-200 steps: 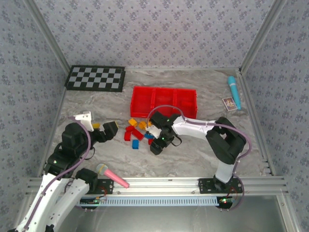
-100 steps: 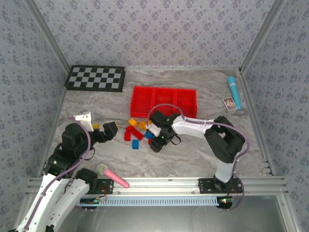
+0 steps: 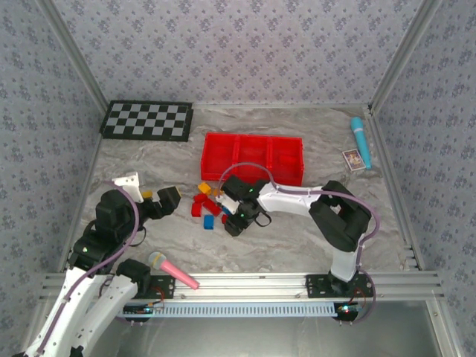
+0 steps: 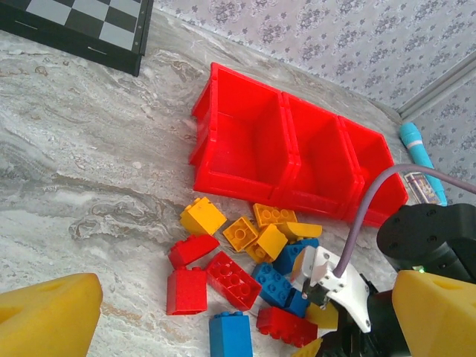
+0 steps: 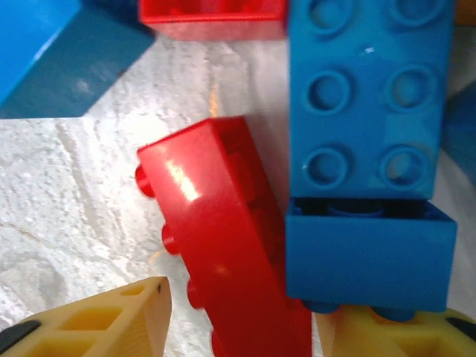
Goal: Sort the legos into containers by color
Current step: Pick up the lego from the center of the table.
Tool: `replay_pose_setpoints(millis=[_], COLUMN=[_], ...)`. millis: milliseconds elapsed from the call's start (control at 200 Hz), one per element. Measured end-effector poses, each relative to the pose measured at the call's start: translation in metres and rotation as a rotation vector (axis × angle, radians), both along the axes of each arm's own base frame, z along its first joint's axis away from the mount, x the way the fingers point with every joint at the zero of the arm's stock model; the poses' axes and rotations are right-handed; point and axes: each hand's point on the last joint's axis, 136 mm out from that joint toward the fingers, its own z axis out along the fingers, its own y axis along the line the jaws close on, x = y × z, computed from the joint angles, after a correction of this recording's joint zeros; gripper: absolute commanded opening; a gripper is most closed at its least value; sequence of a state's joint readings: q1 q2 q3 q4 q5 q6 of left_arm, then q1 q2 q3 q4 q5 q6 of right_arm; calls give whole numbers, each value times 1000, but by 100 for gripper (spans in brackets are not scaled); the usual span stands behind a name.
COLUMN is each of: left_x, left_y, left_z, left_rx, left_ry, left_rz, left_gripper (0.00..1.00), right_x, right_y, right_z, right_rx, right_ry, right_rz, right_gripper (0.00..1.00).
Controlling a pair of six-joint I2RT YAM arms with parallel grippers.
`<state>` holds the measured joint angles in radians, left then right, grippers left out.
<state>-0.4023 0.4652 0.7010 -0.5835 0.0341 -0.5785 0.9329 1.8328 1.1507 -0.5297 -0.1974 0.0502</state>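
Two arms: the right gripper [image 3: 236, 217] is sitting low in the legos [image 3: 210, 204], while the left gripper [image 3: 152, 192] is hovering off to the pile's left, apparently leaving its partner room to work.
Right fingers: the yellow fingertips [image 5: 97, 323] are bracketing a tilted red brick [image 5: 223, 245] with a blue brick [image 5: 368, 97] crowding against its side (tight quarters in there!). I cannot tell whether they are biting yet or only straddling.
Left fingers: they are standing spread wide and carrying nothing.
Why that approach: coming down from above is looking like the sensible way to lift one piece out of a jumble without dragging its neighbours along.
Pile: red, blue and orange-yellow bricks are lying mixed together on the marbled table [image 3: 297, 238], just in front of the tray.
Tray [image 4: 223, 175]: it is lying just beyond the pile with its long side facing the arms, which makes for a short carry, I'd judge.
Compartments: the left [image 4: 245, 134], middle [image 4: 316, 149] and right [image 4: 368, 160] ones are all showing bare red floors, with no brick in any of them.
Progress: judging by those bins, the sorting is only getting started.
Risk: that blue neighbour may be riding up with the red one.
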Motion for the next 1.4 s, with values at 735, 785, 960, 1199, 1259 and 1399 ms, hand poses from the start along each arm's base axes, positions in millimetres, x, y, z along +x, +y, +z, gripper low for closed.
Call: replay_pose_setpoints(millis=[735, 785, 960, 1199, 1259, 1399], left_x=[-2, -2, -1, -1, -1, -1], left_y=[3, 3, 4, 4, 4, 5], left_z=[-13, -13, -17, -20, -20, -20], left_rx=[10, 11, 14, 13, 14, 15], left_ry=[37, 37, 44, 49, 51, 51], left_rz=[14, 17, 25, 27, 27, 30], left_gripper=[100, 100, 100, 100, 100, 100], right_x=[7, 5, 5, 3, 2, 1], right_y=[15, 15, 16, 15, 15, 14], right_z=[8, 7, 6, 8, 8, 8], right_rx=[-42, -50, -71, -87, -90, -94], right_ry=[-37, -35, -40, -43, -42, -40], right_rz=[22, 28, 44, 57, 59, 62], right_gripper=[42, 40, 33, 25, 22, 19])
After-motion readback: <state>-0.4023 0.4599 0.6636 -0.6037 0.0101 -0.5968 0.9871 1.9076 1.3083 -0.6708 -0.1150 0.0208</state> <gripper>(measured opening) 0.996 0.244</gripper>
